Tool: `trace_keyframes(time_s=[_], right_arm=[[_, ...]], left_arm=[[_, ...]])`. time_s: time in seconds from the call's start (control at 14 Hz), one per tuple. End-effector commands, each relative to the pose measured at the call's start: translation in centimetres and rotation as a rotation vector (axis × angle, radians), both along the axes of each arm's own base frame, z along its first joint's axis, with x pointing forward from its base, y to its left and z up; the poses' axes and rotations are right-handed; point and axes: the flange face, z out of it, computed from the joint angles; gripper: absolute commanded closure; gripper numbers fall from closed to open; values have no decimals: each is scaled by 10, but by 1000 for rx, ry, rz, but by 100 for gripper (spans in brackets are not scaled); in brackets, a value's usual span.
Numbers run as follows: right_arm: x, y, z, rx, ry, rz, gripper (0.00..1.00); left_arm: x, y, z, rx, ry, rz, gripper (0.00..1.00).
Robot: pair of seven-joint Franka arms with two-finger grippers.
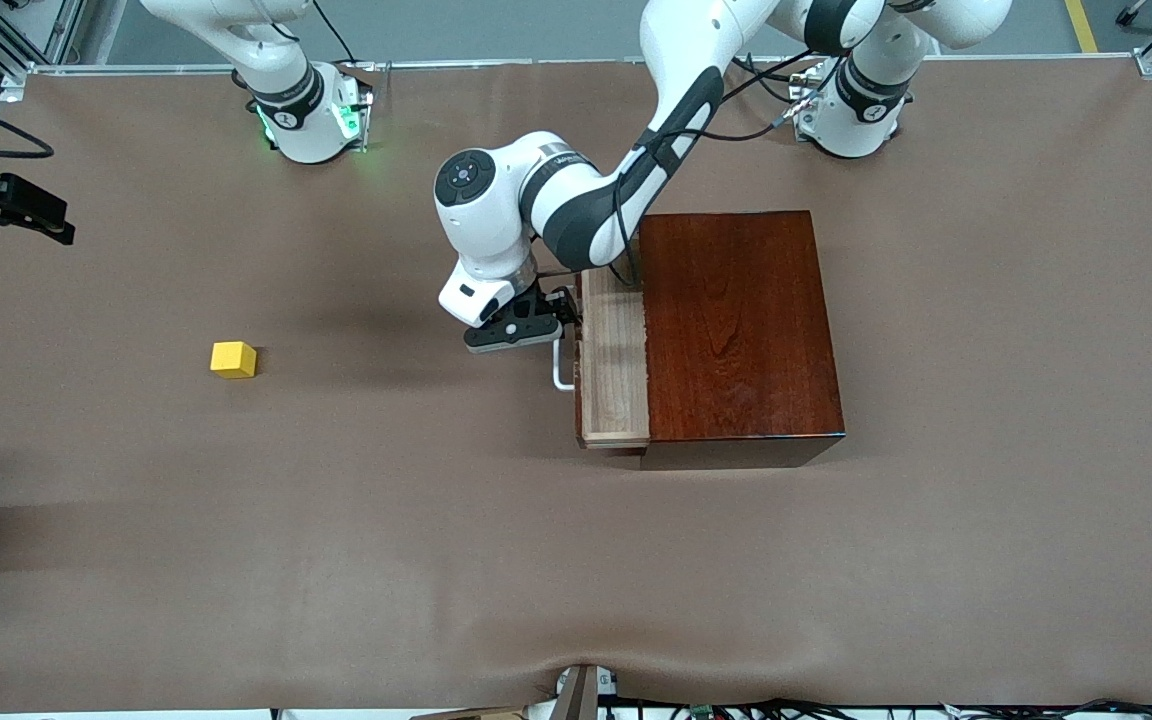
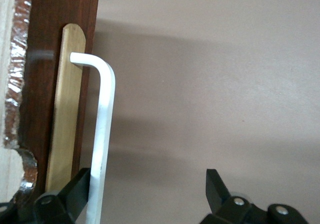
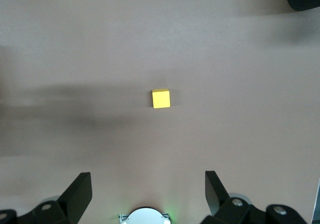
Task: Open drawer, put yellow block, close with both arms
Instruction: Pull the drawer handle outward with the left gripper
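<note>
Drawer (image 1: 614, 365) partly out, left gripper (image 2: 150, 194) jaws spread around handle (image 2: 102, 134), right gripper (image 3: 147, 194) jaws spread above yellow block (image 3: 161, 98).

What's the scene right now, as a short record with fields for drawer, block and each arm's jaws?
drawer: pulled partly out of the wooden box
handle: white bar, between the left jaws
yellow block: on the table, toward the right arm's end
left gripper: jaws open around the handle
right gripper: jaws open, above the block
</note>
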Motion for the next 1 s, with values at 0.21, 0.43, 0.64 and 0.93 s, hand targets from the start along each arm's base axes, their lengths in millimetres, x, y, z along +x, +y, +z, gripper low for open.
trace_keyframes(time_s=[0.21, 0.43, 0.64, 0.93], right_arm=[[1, 0, 2, -1, -2, 4, 0], [1, -1, 2, -1, -2, 2, 0], [2, -2, 0, -1, 3, 1, 0], [3, -3, -2, -1, 4, -2, 0]], left_arm=[[-4, -8, 11, -45, -3, 9, 0], [-3, -12, 17, -63, -15, 5, 0], [-2, -13, 21, -78, -25, 4, 0], [0, -12, 27, -83, -31, 3, 0]])
